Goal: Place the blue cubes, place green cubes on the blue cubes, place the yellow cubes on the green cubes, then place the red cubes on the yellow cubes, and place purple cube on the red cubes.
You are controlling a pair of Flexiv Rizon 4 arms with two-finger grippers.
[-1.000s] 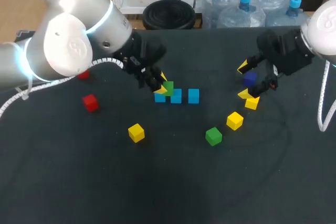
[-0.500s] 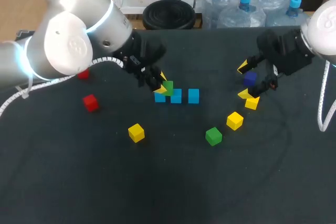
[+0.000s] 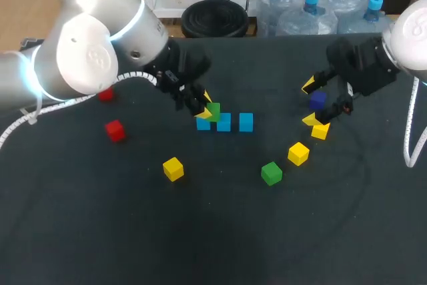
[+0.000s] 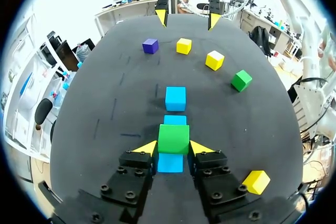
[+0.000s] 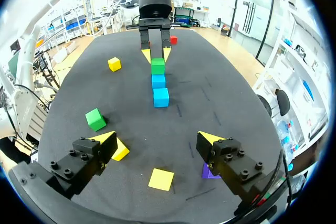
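Observation:
Three blue cubes [image 3: 223,122] lie in a row at mid-table. My left gripper [image 3: 205,108] is shut on a green cube [image 3: 213,111] that sits over the gap between the left and middle blue cubes. In the left wrist view the green cube [image 4: 174,138] is held between the yellow tips, above two blue cubes [image 4: 170,162]. My right gripper [image 3: 319,103] stands open at the right, its tips either side of the purple cube [image 3: 317,100]. In the right wrist view that gripper [image 5: 158,140] is wide open, with the purple cube [image 5: 210,170] under one finger.
A second green cube [image 3: 271,173] and two yellow cubes [image 3: 298,153], [image 3: 320,131] lie near my right gripper. A third yellow cube [image 3: 173,168] lies front left. Two red cubes [image 3: 115,130], [image 3: 105,95] sit at the left, one partly behind my left arm.

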